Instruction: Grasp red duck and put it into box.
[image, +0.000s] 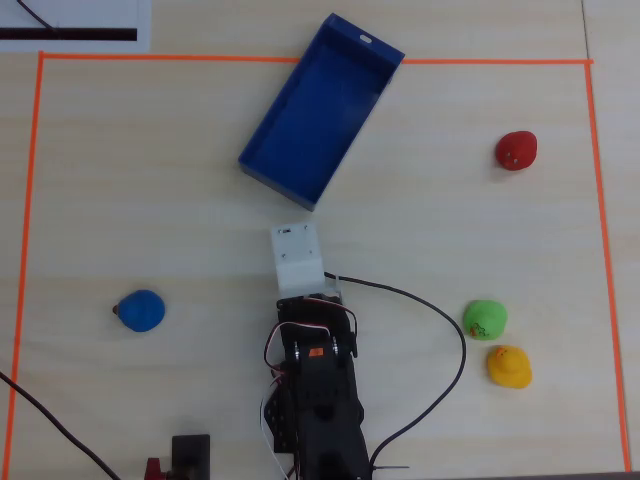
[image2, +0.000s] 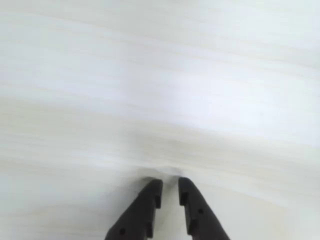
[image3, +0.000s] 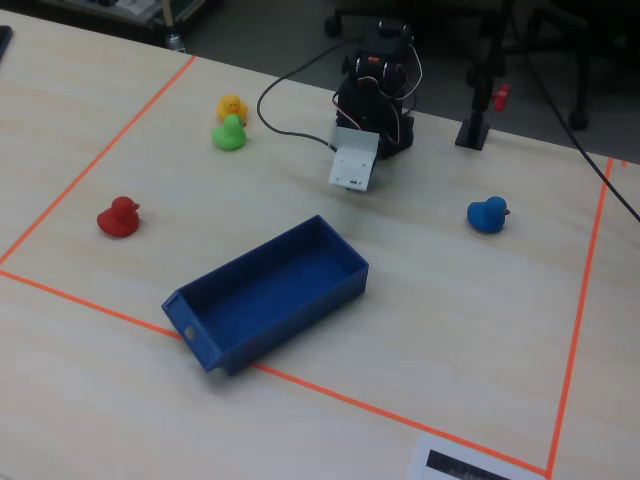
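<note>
The red duck (image: 516, 150) sits on the pale wooden table at the right of the overhead view, and at the left of the fixed view (image3: 118, 217). The deep-blue open-top box (image: 325, 105) lies empty and slanted at the top centre, in front of the arm in the fixed view (image3: 270, 290). The arm (image: 315, 390) is folded at the bottom centre, close to the box but well away from the red duck. In the wrist view my gripper (image2: 170, 182) points at bare table, its black fingers almost together and nothing between them.
A green duck (image: 485, 319) and an orange-yellow duck (image: 509, 366) sit together to the arm's right, and a blue duck (image: 141, 310) to its left. Orange tape (image: 590, 200) frames the work area. A black cable (image: 455, 335) loops beside the arm.
</note>
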